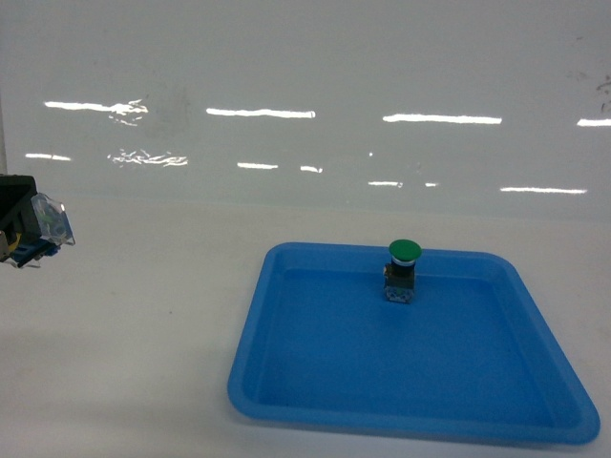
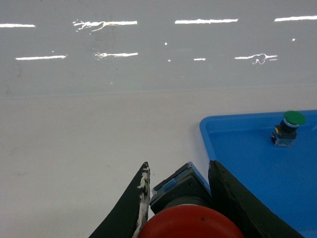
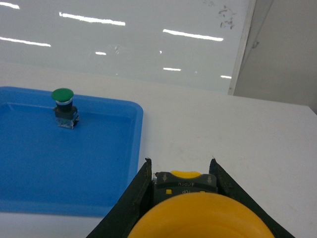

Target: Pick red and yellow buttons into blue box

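In the left wrist view the red button (image 2: 185,220) fills the bottom edge, its black-and-clear body clamped between the dark fingers of my left gripper (image 2: 179,164). That gripper (image 1: 29,234) shows at the far left of the head view, held above the white table with the button's clear body (image 1: 50,221) sticking out. My right gripper (image 3: 180,160) is shut on the yellow button (image 3: 200,218), whose cap faces the camera, over the white table just right of the tray. The right gripper is outside the head view. The blue tray is in view.
A shallow blue tray (image 1: 286,382) lies on the white table at centre right, with a green-capped button (image 1: 404,270) standing upright near its far rim. A glossy white wall (image 1: 305,95) rises behind the table. A wall corner (image 3: 242,49) shows in the right wrist view.
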